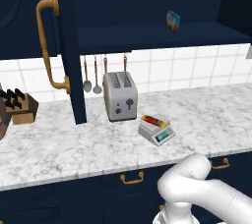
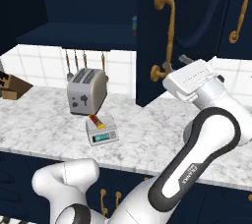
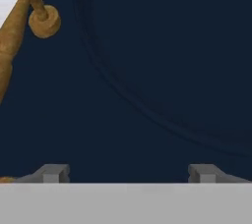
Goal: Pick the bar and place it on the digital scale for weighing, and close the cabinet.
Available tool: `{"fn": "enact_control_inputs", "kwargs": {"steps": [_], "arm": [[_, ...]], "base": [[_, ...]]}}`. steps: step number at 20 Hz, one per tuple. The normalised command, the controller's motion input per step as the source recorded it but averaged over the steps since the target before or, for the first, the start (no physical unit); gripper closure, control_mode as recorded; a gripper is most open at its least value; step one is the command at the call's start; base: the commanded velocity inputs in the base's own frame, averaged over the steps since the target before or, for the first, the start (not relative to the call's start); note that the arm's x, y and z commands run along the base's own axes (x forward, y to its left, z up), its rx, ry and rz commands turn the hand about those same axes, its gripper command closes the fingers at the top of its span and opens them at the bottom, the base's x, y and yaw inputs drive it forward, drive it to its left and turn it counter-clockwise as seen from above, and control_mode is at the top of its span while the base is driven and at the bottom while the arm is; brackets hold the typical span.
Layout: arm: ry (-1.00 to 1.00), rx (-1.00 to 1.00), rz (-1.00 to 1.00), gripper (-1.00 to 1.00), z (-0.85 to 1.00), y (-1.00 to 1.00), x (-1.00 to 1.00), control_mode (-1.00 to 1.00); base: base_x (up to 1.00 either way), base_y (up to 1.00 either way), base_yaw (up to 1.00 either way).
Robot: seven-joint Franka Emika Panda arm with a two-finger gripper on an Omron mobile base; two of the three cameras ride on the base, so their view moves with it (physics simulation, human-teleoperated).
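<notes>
The bar [image 1: 154, 120] lies on the scale [image 1: 157, 131], just in front of the toaster [image 1: 120, 96] on the tabletop [image 1: 59, 144]. The cabinet [image 2: 192, 16] door stands open. The fingers [image 3: 54, 173] are spread wide, empty, close against the door panel beside its handle [image 3: 19, 31].

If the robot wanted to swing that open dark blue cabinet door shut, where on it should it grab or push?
Probably the curved brass handle on the cabinet door: it stands proud of the flat panel, leaving a gap behind it. Coming straight at the door's face, the open tool could close around that bar.
</notes>
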Motion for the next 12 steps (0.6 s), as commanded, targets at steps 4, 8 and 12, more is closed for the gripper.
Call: {"fn": "enact_control_inputs", "kwargs": {"steps": [4, 8, 12], "arm": [[0.0, -0.26, -0.27, -1.0, 0.26, 1.0, 0.58, -1.0], [0.0, -0.11, -0.2, -1.0, -0.05, 0.77, 0.91, -1.0], [0.02, 0.0, -0.07, -1.0, -0.19, 0.37, 1.0, -1.0]], "base": [[0.0, 0.0, 0.0], [0.0, 0.0, 0.0], [0.0, 0.0, 0.0]]}}
